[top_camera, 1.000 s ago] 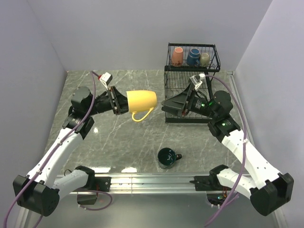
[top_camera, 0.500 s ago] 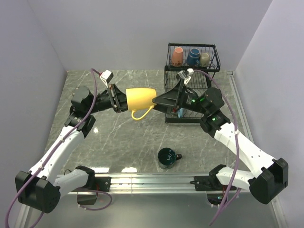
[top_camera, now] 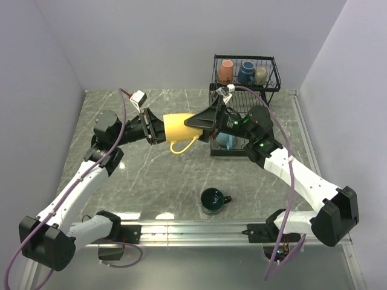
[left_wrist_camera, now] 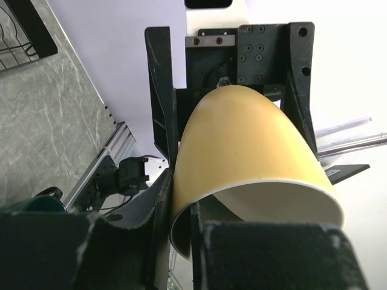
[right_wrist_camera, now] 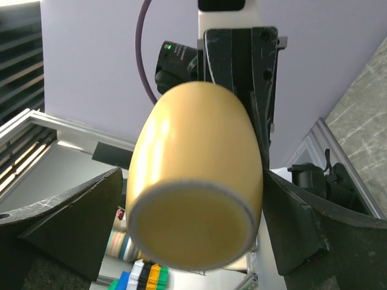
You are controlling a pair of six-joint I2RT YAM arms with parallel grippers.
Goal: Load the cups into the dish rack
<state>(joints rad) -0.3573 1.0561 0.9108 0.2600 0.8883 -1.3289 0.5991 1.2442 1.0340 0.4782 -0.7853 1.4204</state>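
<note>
- Yellow mug [left_wrist_camera: 242, 145] fills the centre, lying sideways with its open mouth toward the camera.
- Left hand [left_wrist_camera: 181, 232] pinches the mug's rim at the lower left, one finger inside the wall and one outside.
- Right hand [left_wrist_camera: 231, 72] faces in from the far end, its black fingers spread wide on either side of the mug's base. Contact can't be told.
- Marble tabletop [left_wrist_camera: 42, 121] at left, with a corner of the rack [left_wrist_camera: 24, 30] top left.
- Teal mug [left_wrist_camera: 33, 201] low left, mostly hidden.

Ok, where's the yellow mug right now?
Top view, centre: yellow mug held aloft by the left claw, its base inside the open right claw, just left of the rack.
</note>
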